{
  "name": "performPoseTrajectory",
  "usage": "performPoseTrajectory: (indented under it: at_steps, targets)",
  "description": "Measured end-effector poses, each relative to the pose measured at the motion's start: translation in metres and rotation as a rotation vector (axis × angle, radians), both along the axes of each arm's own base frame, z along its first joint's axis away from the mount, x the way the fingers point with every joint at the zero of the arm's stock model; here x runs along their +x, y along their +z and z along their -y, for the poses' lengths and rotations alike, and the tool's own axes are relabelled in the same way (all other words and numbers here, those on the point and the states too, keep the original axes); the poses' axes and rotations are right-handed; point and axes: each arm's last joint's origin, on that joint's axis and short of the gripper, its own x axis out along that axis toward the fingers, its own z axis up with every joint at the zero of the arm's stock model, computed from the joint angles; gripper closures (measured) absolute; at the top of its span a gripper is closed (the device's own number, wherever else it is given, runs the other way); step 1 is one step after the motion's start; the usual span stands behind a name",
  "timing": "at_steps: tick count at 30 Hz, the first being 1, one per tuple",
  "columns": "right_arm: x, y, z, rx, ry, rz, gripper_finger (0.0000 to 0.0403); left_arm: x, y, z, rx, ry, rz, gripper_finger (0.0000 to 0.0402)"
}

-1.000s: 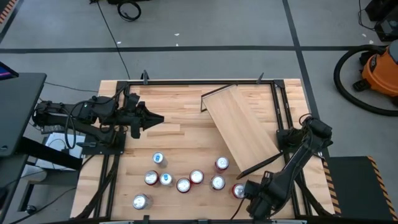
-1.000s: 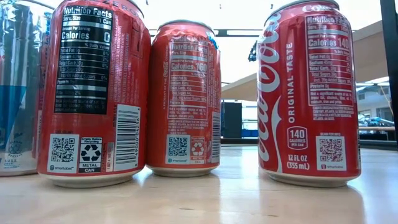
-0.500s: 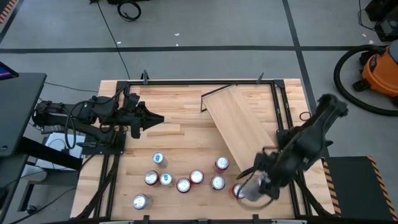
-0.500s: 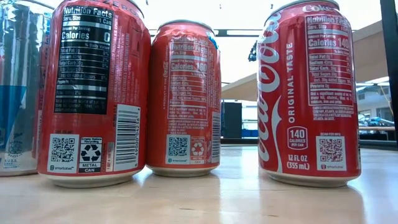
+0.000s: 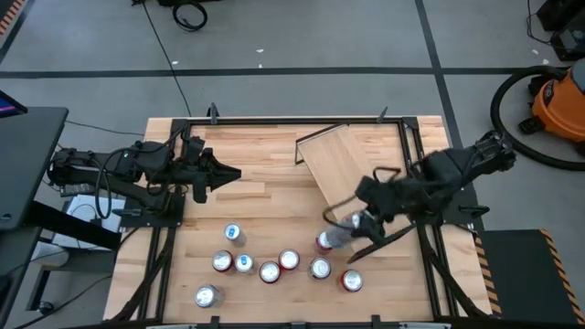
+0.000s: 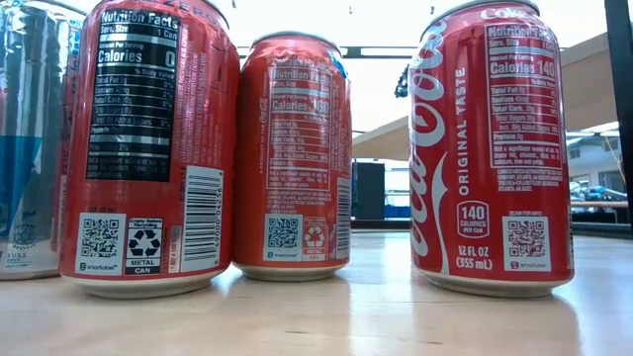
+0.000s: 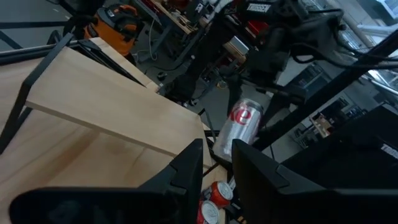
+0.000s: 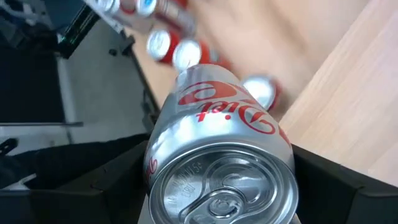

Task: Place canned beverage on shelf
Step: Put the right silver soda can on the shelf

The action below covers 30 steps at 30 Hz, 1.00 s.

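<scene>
My right gripper [image 5: 358, 219] is shut on a silver Diet Coke can [image 5: 340, 230], in the air over the near end of the shelf [image 5: 352, 178]. The shelf is a light wood plank with black rails, lying aslant on the tabletop. The can also shows in the left wrist view [image 7: 244, 127] and the right wrist view [image 8: 217, 143]. My left gripper [image 5: 233, 174] waits at the table's left, pointing toward the shelf, with a narrow gap between its fingers [image 7: 217, 155] and nothing in it. My right gripper pinches the can's round wall [image 8: 158, 158] between its two fingers [image 8: 118, 183], near the can's top end. The fingers lie along the can, whose lid faces the wrist. They slant down from the table's right side. The can hangs tilted, bottom end lowest, lifted clear.
Several cans stand on the near half of the tabletop [image 5: 270, 271], one red can [image 5: 351, 281] near the right front and one [image 5: 324, 242] just under the held can. The low view shows three red cans [image 6: 297, 158] close up. Black frame rails [image 5: 274, 120] run round the table.
My right gripper has risen from near the table's front right edge with the silver can and has gone toward the far edge and a little left, up to the shelf's near end. The can has been lifted clear. The red can beside it has stayed.
</scene>
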Motion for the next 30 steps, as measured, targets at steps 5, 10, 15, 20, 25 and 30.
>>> performPoseTrajectory:
  at_steps: [5, 10, 15, 20, 25, 30]
  targets:
    - [0.011, 0.011, 0.034, -0.115, -0.029, -0.086, 0.0076, 0.002, 0.002, -0.01, -0.013, 0.066, -0.009, 0.0308]
    - [0.026, 0.011, 0.075, -0.177, -0.07, -0.213, 0.0076, 0.006, 0.003, -0.02, 0.045, 0.075, -0.193, 0.0308]
    - [0.041, 0.003, 0.115, -0.165, -0.112, -0.286, 0.0076, 0.012, 0.011, -0.032, 0.213, 0.077, -0.396, 0.0308]
    - [0.048, -0.007, 0.152, -0.123, -0.201, -0.331, 0.0076, 0.02, 0.017, -0.044, 0.4, 0.068, -0.488, 0.0308]
    - [0.045, -0.009, 0.176, -0.118, -0.264, -0.345, 0.0076, 0.026, 0.016, -0.056, 0.524, 0.085, -0.54, 0.0308]
    - [0.038, -0.009, 0.198, -0.137, -0.298, -0.348, 0.0076, 0.03, 0.012, -0.067, 0.549, 0.114, -0.586, 0.0308]
